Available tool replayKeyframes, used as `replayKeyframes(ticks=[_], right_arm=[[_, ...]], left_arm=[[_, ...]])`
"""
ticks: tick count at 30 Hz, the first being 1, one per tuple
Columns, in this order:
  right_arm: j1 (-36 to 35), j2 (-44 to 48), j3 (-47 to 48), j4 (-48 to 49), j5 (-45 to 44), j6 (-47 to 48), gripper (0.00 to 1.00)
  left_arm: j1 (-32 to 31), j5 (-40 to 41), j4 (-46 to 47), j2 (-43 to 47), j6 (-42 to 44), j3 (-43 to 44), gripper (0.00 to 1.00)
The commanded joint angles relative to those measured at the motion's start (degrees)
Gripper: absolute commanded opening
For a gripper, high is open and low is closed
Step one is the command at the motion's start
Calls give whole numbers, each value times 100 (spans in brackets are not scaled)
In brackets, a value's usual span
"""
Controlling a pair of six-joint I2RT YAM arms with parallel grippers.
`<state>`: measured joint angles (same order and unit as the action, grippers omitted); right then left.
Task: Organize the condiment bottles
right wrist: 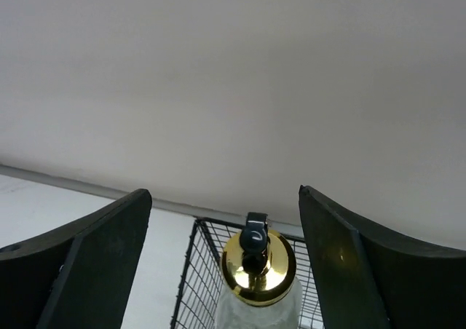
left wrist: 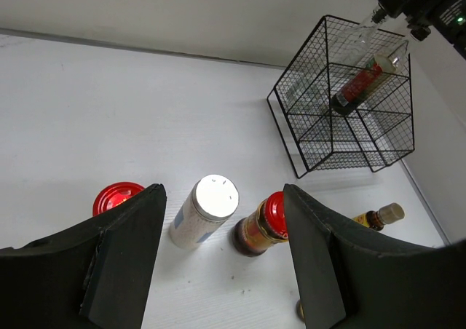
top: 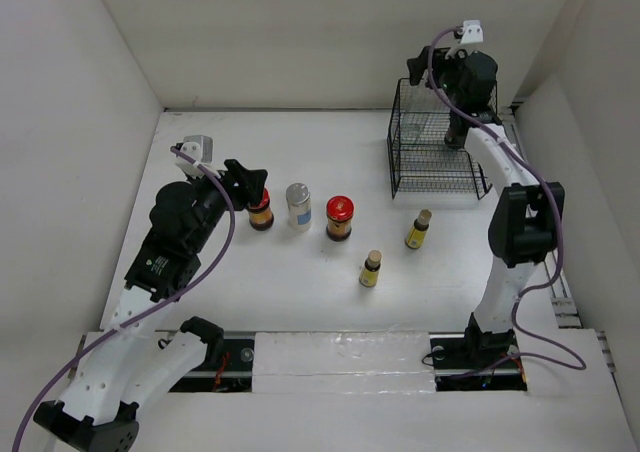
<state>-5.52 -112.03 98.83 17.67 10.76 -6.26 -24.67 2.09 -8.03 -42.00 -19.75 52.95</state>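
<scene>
My left gripper (top: 247, 183) is open and hovers over the left end of a row of bottles. In the left wrist view (left wrist: 222, 191) the silver-lidded shaker (left wrist: 206, 209) and one red-lidded jar (left wrist: 263, 223) show between its fingers. The other red-lidded jar (left wrist: 116, 196) sits just outside the left finger. My right gripper (top: 445, 80) is open above the black wire basket (top: 437, 147). In the right wrist view (right wrist: 224, 192) the clear gold-capped bottle (right wrist: 258, 267) stands between its fingers. A bottle with a red label (left wrist: 360, 81) leans inside the basket. Two tiny yellow bottles (top: 418, 229) (top: 371, 268) stand on the table.
White walls close in the table on the left, back and right. The basket stands at the back right, near the wall. The shaker (top: 299, 205) and jars (top: 340, 217) (top: 261, 212) form a row mid-table. Both arm bases are at the near edge.
</scene>
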Motion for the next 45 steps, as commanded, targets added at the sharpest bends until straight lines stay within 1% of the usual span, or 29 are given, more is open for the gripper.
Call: replayKeyframes(ticks=[1,7,8,11,13,14,15,17,18,19,21,22,23,25,26,27,28,29,30,31,32,33,34,35,39,41,45], right_arm=[[42,638,418,44,-56,-33,89],[42,691,532,-255,-171,-33,90],[42,769,532,-255,-337,-33,93],[42,1042,304,-255,-601,-33,94],[-27,1339,164,-448,-655,-85,94],[-80,1481,94,-510,-559,-86,90],[-220,1630,-20,-510,-506,-138,73],[-440,2096,-521,-510,-392,-191,50],[-755,2245,-705,-510,-339,-191,39],[-932,2377,-1090,-510,-338,-191,23],[-1327,2554,-1382,-703,-338,-191,15],[-1703,2615,-1523,-765,-390,-191,13],[-1881,2616,-1820,-765,-391,-191,12],[-2206,2538,-2068,-940,-190,-191,12],[-2469,2537,-2174,-1019,-128,-191,16],[-2585,2458,-2314,-1255,-127,-130,20],[-2690,2458,-2385,-1388,-197,-60,27],[-2900,2458,-2455,-1546,-380,10,52],[-2998,2545,-2595,-1704,-608,89,63],[-3086,2606,-2666,-2054,-837,151,71],[-3148,2668,-2736,-2222,-1292,204,78],[-3270,2738,-2902,-2372,-1461,204,91],[-3271,2843,-2982,-2643,-1541,204,97],[-3350,2844,-3035,-2785,-1542,204,100],[-3622,2844,-3106,-3436,-1682,266,100],[-3807,2774,-3106,-3499,-1683,266,100],[-3878,2573,-3221,-3446,-1569,161,100]], left_arm=[[-12,-15,153,25,41,14,61],[-12,-68,153,86,41,14,61],[-12,-68,153,87,41,14,61],[-12,-68,153,87,41,14,61],[-12,-68,153,87,41,14,61],[-12,-68,153,87,41,14,61],[-12,2,153,87,41,14,61],[-12,2,153,87,41,14,61],[-12,54,153,87,41,14,61],[-12,55,153,87,41,14,61],[-12,108,153,87,-12,14,61],[-12,169,153,139,-12,14,62],[-12,169,101,139,-72,14,62],[-12,239,100,139,-73,14,62],[-12,240,100,191,-73,14,63],[-12,240,100,192,-73,14,63],[-12,309,100,192,-73,14,63],[-12,310,100,140,-73,14,63],[-12,310,39,139,-73,14,63],[-12,310,39,87,-73,14,63],[-12,362,39,87,-73,14,63],[-12,363,39,87,-73,14,63],[-12,363,39,17,-73,14,63],[-12,302,39,16,-73,14,63],[-12,248,100,16,-73,14,63],[-12,248,100,-54,-73,14,63],[-12,187,117,-54,-73,14,63]])
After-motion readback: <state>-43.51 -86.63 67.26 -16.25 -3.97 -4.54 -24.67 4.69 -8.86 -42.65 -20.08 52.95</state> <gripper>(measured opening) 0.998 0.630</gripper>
